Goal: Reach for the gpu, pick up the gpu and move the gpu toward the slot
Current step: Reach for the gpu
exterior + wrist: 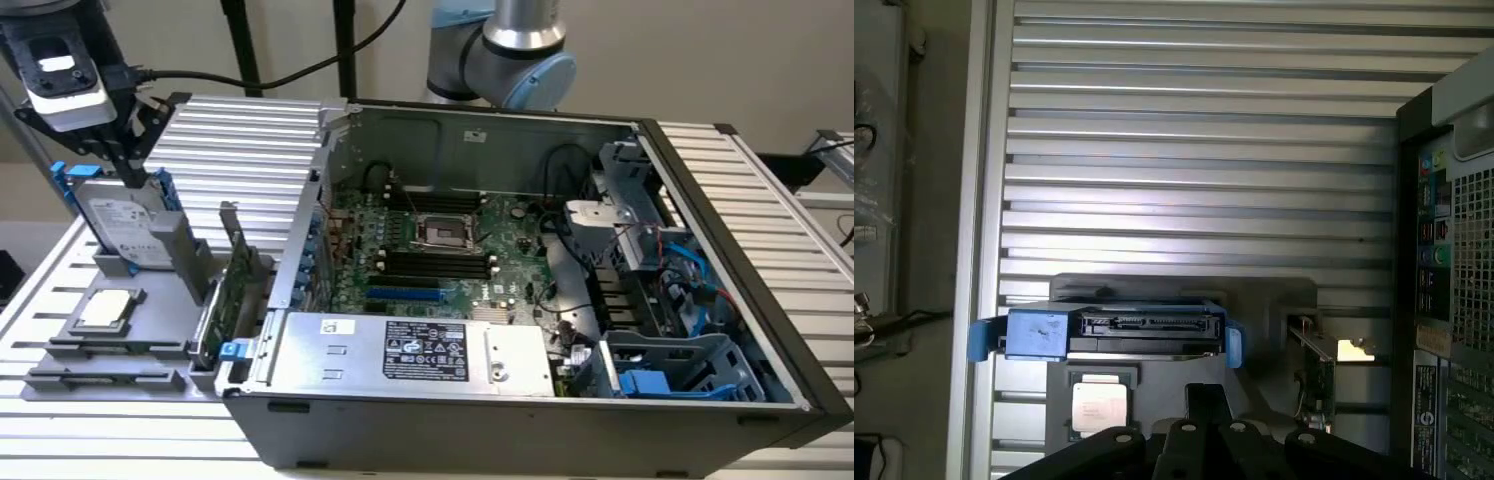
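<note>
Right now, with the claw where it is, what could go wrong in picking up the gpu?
1. The claw hangs over the hard drive, not the gpu; coming straight down, it would likely strike the drive.
2. The gpu stands on edge in the gray holder, close beside the computer case; a sideways approach could bump the case wall or tip the card.

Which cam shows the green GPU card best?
Exterior view: thin green circuit-board gpu with silver bracket stands on edge in the grey holder, its length visible. Wrist view sees the gpu end-on, partly hidden.
</note>
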You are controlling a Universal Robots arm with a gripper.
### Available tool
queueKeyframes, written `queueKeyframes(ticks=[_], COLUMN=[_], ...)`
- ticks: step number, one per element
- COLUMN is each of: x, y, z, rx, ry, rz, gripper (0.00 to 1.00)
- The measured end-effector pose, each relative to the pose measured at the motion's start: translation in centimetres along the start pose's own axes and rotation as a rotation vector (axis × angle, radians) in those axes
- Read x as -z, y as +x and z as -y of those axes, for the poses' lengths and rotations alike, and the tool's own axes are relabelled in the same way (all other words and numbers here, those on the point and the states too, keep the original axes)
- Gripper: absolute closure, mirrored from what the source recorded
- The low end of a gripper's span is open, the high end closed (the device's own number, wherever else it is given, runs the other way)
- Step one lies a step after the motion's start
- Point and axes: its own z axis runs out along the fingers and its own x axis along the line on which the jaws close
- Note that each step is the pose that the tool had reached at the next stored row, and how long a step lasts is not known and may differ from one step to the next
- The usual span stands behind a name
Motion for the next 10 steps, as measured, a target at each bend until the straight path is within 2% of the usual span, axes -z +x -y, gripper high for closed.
queueKeyframes(ticks=[3, 10], x=[-0.01, 0.04], y=[-0.4, -3.2], z=[0.26, 1.51], rx=[0.000, 0.000], ry=[0.0000, 0.0001], rz=[0.0001, 0.0001], gripper=[0.89, 0.89])
